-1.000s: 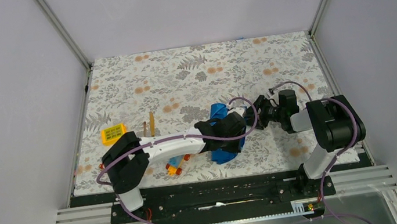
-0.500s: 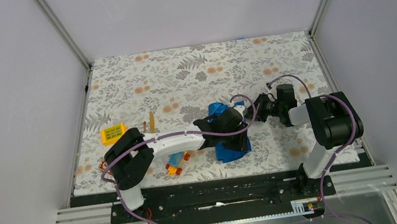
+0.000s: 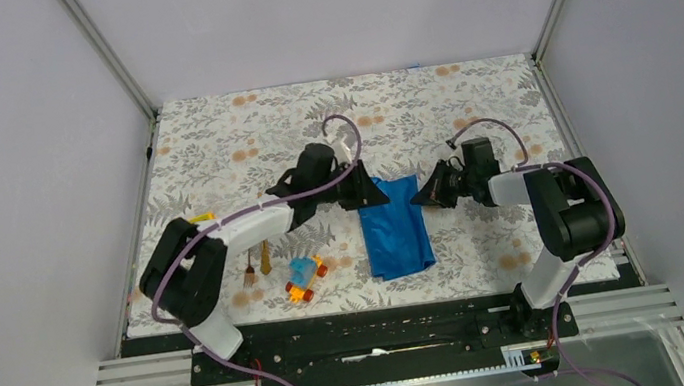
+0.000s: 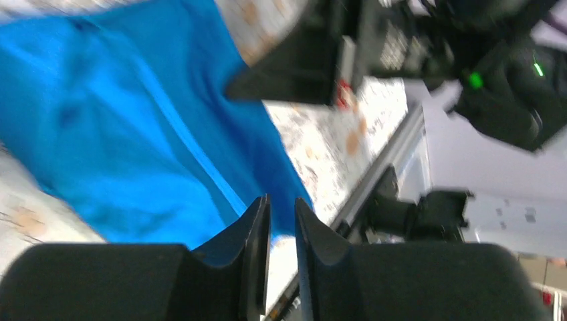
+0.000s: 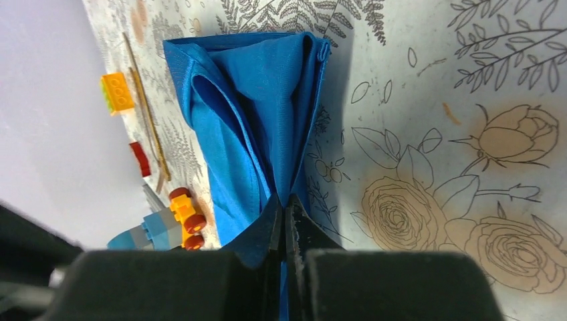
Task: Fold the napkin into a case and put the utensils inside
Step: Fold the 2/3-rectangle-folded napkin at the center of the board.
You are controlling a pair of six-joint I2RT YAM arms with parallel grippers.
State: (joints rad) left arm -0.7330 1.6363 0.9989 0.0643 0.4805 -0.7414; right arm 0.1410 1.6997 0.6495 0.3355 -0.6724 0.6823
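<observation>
We count one napkin [image 3: 396, 231], two utensils [image 3: 266, 257], one toy car [image 3: 304, 278]. Versus earlier: napkin flatter, left tool [image 4: 282, 206] slightly apart, right tool [image 5: 284, 207] clamped on napkin.

a table [image 3: 239, 137] covered in a grey-and-peach floral print is carrying everything. a bright blue napkin [image 3: 396, 231] is lying on it right of centre, folded into a long strip reaching toward the near edge, its layers bunching in soft ridges. two slim golden-orange utensils [image 3: 264, 257] are lying side by side at the near left. a blue-and-orange toy car [image 3: 305, 278] is sitting between them and the napkin, apart from both. a yellow block [image 3: 201, 217] is showing farther left, partly hidden, and a small red block [image 5: 140, 159] is lying close to the utensils.
</observation>
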